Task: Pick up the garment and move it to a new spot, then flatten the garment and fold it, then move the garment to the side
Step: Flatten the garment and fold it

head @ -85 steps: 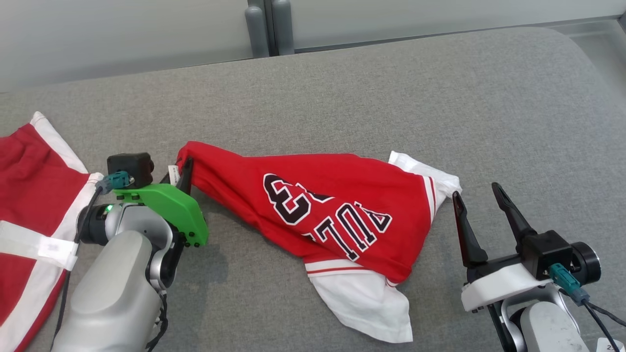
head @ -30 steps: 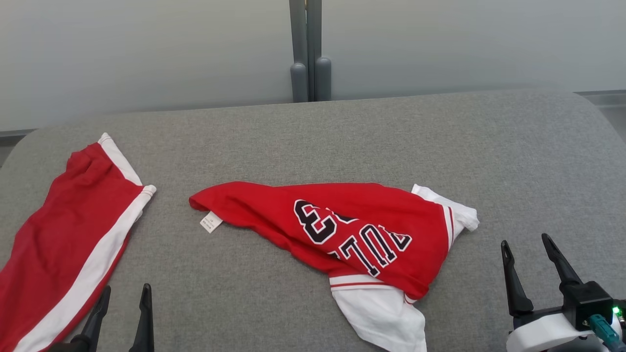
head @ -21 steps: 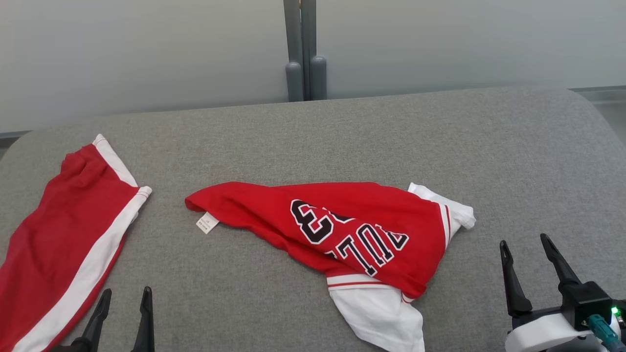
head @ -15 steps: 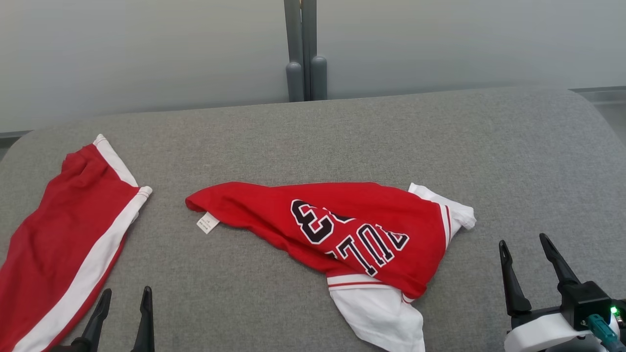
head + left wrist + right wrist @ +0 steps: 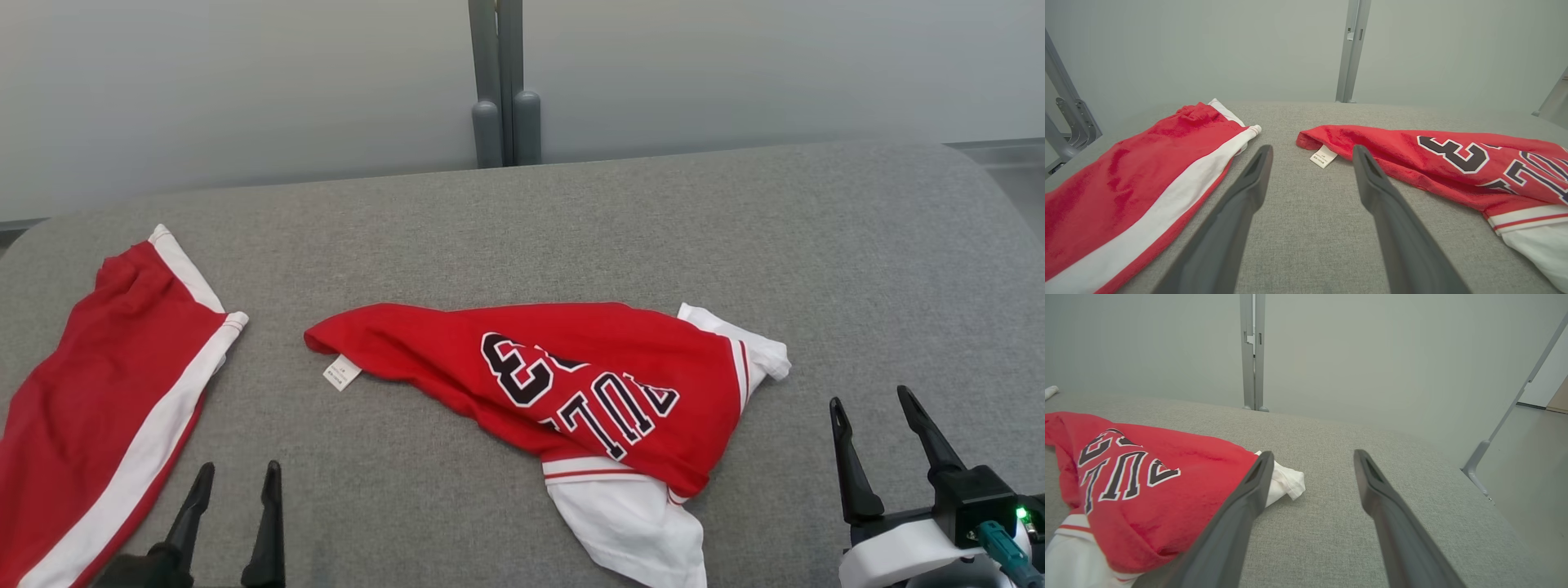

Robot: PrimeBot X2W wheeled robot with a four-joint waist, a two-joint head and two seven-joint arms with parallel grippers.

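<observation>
Garment [image 5: 588,351] lies untouched; left pincer [image 5: 241,467] and right pincer [image 5: 869,396] gape empty.

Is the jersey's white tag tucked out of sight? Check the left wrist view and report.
No, the white tag lies exposed on the grey cushion at the red tip of the jersey.

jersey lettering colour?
Black with a white outline, on the red jersey. Clearest in the head view.
</observation>
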